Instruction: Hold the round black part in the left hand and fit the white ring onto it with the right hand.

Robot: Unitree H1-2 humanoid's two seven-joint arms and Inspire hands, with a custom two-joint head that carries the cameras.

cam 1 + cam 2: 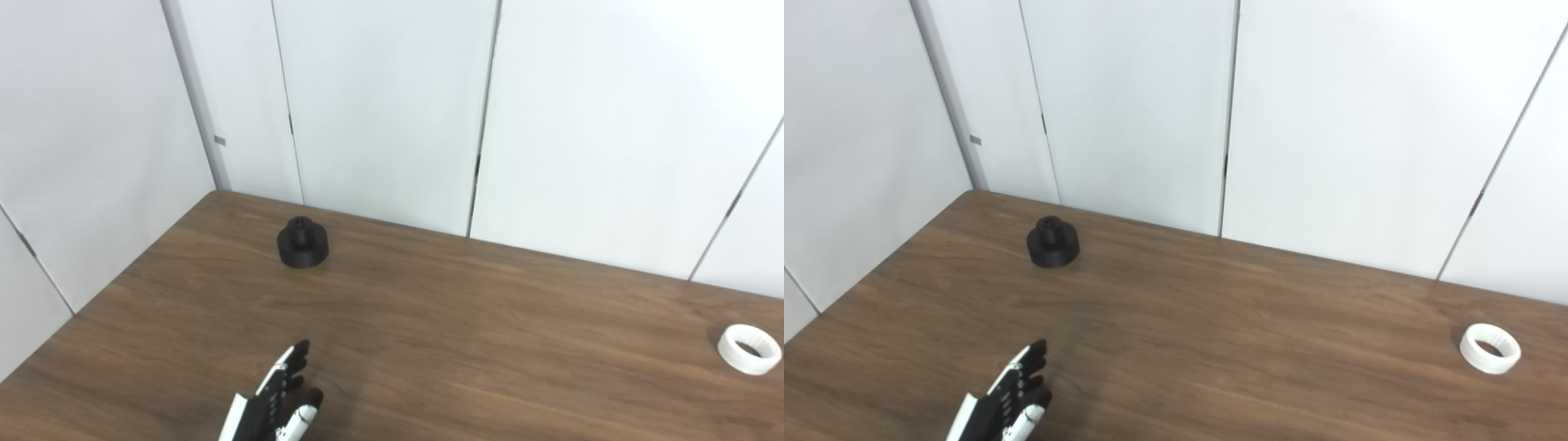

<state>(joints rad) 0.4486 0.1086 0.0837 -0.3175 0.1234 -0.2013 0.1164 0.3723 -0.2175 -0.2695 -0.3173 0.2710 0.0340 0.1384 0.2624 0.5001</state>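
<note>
The round black part [302, 243] stands upright on the wooden table [429, 318] near its far left corner, a small knob on top. The white ring [749, 348] lies flat on the table at the far right. My left hand [278, 401] comes in at the bottom left, fingers stretched out and apart, holding nothing, well short of the black part. It also shows in the right eye view [1007, 401]. My right hand is not in view.
White wall panels [380, 110] stand close behind the table's far edge and along its left edge. The table's left edge runs diagonally from the back corner to the bottom left.
</note>
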